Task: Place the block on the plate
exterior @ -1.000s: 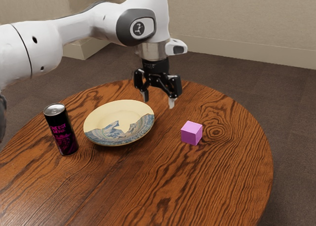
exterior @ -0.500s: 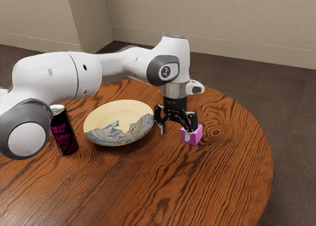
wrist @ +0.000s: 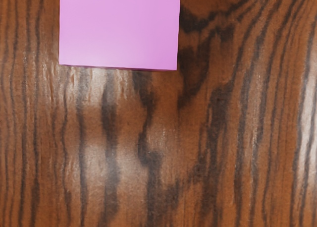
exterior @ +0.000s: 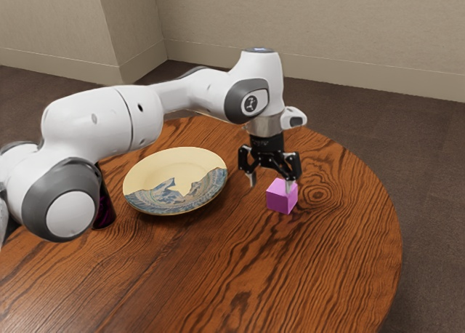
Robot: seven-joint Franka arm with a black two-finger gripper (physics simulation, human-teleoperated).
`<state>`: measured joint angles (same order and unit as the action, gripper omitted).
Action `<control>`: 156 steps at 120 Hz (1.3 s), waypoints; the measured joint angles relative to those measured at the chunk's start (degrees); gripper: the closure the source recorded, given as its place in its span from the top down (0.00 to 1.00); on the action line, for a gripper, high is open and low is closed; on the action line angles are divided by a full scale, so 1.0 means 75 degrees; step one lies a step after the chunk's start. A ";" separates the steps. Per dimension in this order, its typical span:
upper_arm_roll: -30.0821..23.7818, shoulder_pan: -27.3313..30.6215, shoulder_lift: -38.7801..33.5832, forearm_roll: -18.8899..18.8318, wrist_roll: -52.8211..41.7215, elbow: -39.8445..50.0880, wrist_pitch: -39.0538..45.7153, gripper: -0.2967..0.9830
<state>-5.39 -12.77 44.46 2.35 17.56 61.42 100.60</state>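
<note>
And here's the block (exterior: 280, 197), a plain pink-violet cube, whole and smooth-faced, sitting flat on the wooden table (exterior: 218, 275), one upright edge towards the exterior view's five o'clock! It's near the plate, clear of its rim, at the plate's three o'clock. And the plate (exterior: 163, 171) itself: round, face up, flat on the wood, cream across twelve, with a blue wave-like pattern sweeping from three through six to nearly nine!

Exterior view from the arm's (exterior: 192, 89) side, angled down; wrist view closer, straight down; block (exterior: 279, 201) and tabletop (exterior: 211, 275) shared
</note>
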 joint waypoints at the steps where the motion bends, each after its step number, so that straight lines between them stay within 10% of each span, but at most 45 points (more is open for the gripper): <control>1: 0.0004 0.0001 0.0016 -0.0001 0.0001 -0.0016 0.0018 0.77; 156: -0.0031 0.0297 0.2061 -0.0032 0.0092 -0.1681 0.1696 0.77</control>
<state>-5.62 -10.55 59.92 2.11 18.25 48.80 113.31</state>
